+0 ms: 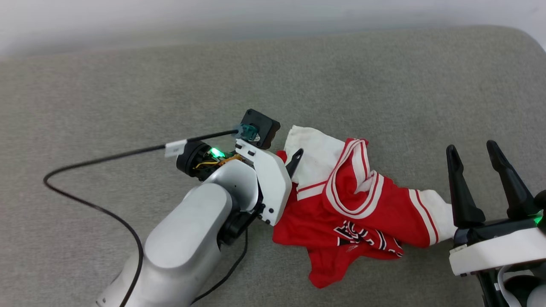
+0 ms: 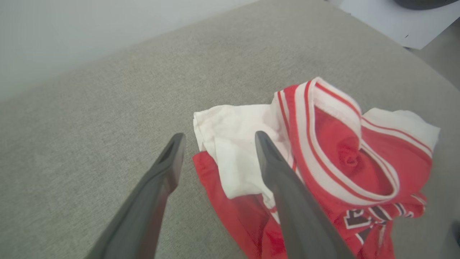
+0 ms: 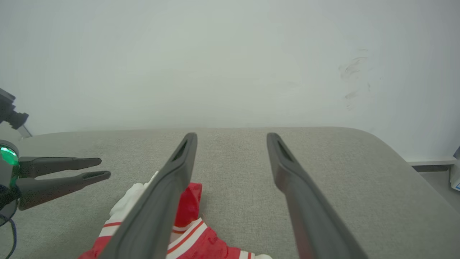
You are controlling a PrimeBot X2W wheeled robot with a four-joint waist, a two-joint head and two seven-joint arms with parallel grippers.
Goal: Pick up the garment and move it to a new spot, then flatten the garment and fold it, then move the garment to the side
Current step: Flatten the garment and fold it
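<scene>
1. The garment lies crumpled at centre-right of the head view on a grey cushion. One white sleeve is at the heap's upper left, the striped collar is uppermost, and the lettering is bunched along the lower edge.
2. The left gripper is spread and empty. In the left wrist view one finger is over bare cushion and the other over the white sleeve, so the jaws straddle the sleeve's edge. Contact with the cloth cannot be told. This looks like a line-up to pinch the sleeve as a handle.
3. The right gripper, at the head view's lower right, is also spread wide and grasps nothing. It is just beside the other white sleeve with its fingers pointing up-frame, probably placed for a matching grasp at that end.
4. The pick-up seems not yet begun. Taking both sleeves would let the garment hang open, which would ease flattening later.
5. The folds overlap, so a pinch could catch several layers at once.
</scene>
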